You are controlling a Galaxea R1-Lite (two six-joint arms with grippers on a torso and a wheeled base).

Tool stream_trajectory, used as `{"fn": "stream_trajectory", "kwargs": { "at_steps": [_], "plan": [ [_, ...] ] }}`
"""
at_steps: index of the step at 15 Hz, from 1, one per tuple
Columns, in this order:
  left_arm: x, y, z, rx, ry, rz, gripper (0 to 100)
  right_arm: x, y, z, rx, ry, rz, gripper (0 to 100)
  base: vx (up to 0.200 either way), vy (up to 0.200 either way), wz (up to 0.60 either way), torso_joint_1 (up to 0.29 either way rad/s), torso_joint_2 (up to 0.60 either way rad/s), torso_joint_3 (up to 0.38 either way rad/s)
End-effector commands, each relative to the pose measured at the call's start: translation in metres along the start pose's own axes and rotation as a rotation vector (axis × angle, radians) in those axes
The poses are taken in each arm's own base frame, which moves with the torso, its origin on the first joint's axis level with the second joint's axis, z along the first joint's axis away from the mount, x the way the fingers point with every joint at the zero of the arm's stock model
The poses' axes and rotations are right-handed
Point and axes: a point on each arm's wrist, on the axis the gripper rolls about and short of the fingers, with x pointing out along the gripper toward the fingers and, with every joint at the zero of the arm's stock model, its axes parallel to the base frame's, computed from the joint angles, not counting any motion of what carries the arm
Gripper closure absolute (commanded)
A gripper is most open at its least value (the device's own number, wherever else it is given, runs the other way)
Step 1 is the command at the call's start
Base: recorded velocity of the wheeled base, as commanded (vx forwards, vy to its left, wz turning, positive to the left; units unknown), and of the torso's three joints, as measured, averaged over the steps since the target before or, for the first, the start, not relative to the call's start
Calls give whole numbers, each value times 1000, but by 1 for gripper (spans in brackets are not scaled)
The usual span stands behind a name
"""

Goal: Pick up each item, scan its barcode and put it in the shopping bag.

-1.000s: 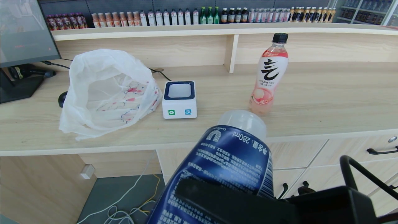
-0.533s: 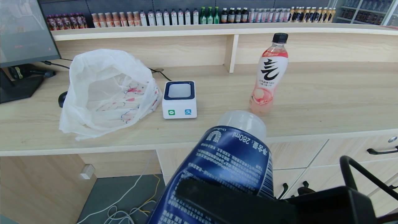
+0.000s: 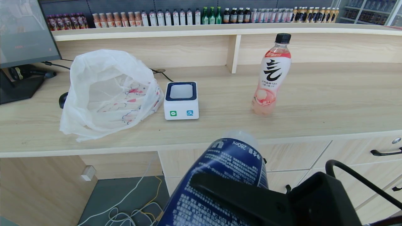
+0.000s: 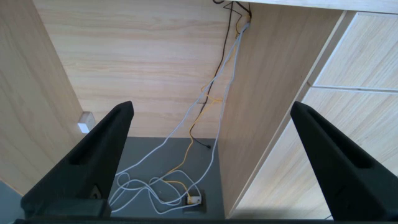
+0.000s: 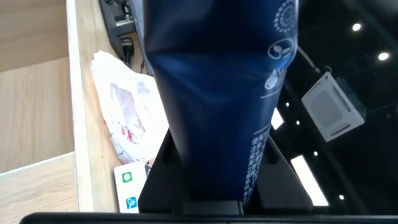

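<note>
The bag sits left of the scanner, the bottle right, perhaps a mouse leftmost.

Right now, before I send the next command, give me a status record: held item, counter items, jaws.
held item: blue bottle, clamped in the right jaws, in front of the counter
left jaws: open, nothing between them
scanner: on the counter, window facing up
shopping bag: open, just left of the scanner
waiting item: pink drink bottle, upright, right of the scanner
</note>
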Motion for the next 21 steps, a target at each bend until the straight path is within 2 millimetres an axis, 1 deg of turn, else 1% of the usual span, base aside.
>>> {"fn": "stream_trajectory", "kwargs": {
  "at_steps": [1,4,5,7,9,13,14,15,16,18,19,20,21],
  "plan": [
    [0,0,0,-1,1,1,0,-3,4,-2,45,31,17,100,0,0,0,0,0,0],
    [0,0,0,-1,0,1,0,-5,8,-5,145,54,40,100,0,0,0,0,0,0],
    [0,0,0,-2,0,1,0,-5,10,-5,202,58,52,100,0,0,0,0,0,0],
    [0,0,0,-1,0,1,0,-6,18,-6,372,69,80,100,0,0,0,0,0,0],
    [0,0,0,-1,0,1,0,-8,21,-6,489,75,95,100,0,0,0,0,0,0],
    [0,0,0,-2,0,1,0,-13,26,-9,598,86,121,100,0,0,0,0,0,0],
    [0,0,0,-1,0,1,0,-14,32,-10,676,104,138,100,0,0,0,0,0,0],
    [0,0,0,-1,0,1,0,-10,38,-11,785,127,139,100,0,0,0,0,0,0],
    [0,0,0,-1,0,1,0,-5,40,-11,856,141,123,100,0,0,0,0,0,0],
    [0,0,0,-1,0,1,0,5,40,-13,916,173,77,100,0,0,0,0,0,0],
    [0,0,0,-2,0,1,0,18,37,-21,1013,231,-14,100,0,0,0,0,0,0],
    [0,0,0,-2,0,1,0,22,32,-27,1054,257,-81,100,0,0,0,0,0,0],
    [0,0,0,-1,0,1,0,21,31,-38,1078,290,-130,100,0,0,0,0,0,0]
  ]
}}
